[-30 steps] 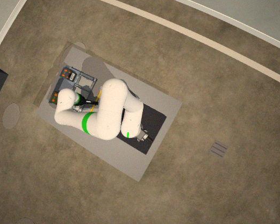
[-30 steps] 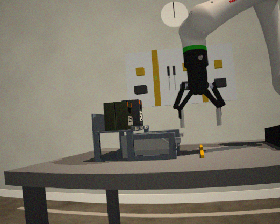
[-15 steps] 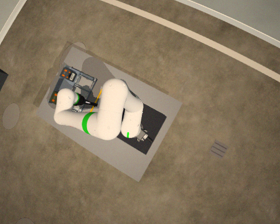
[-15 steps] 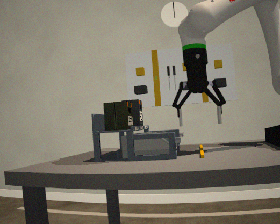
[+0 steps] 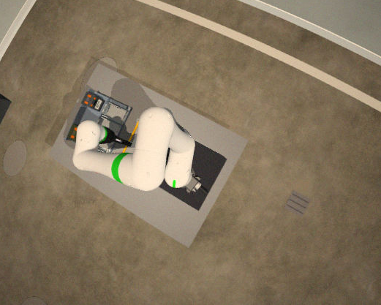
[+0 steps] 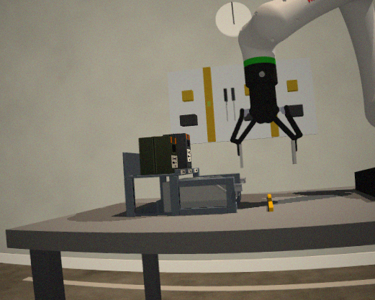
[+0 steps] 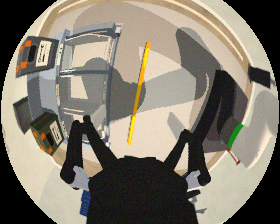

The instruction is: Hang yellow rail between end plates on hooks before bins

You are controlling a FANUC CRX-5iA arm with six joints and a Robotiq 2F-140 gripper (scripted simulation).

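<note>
The yellow rail [image 7: 139, 92] lies flat on the grey table, just beside the bin frame; it also shows in the side view [image 6: 270, 202] and from above [image 5: 131, 137]. My gripper [image 6: 267, 155] hangs well above the table, fingers pointing down and spread wide, with nothing between them. It is over the rail and the front edge of the bins. In the wrist view my gripper [image 7: 137, 114] frames the rail's near end from high up. The hooks at the front of the grey bin frame [image 6: 199, 194] are too small to make out clearly.
Dark green and black modules [image 6: 164, 154] with orange marks sit on the grey rack behind the bins. A black mat [image 5: 202, 169] holds the arm's base. A white board [image 6: 239, 99] with yellow and black shapes hangs on the wall behind.
</note>
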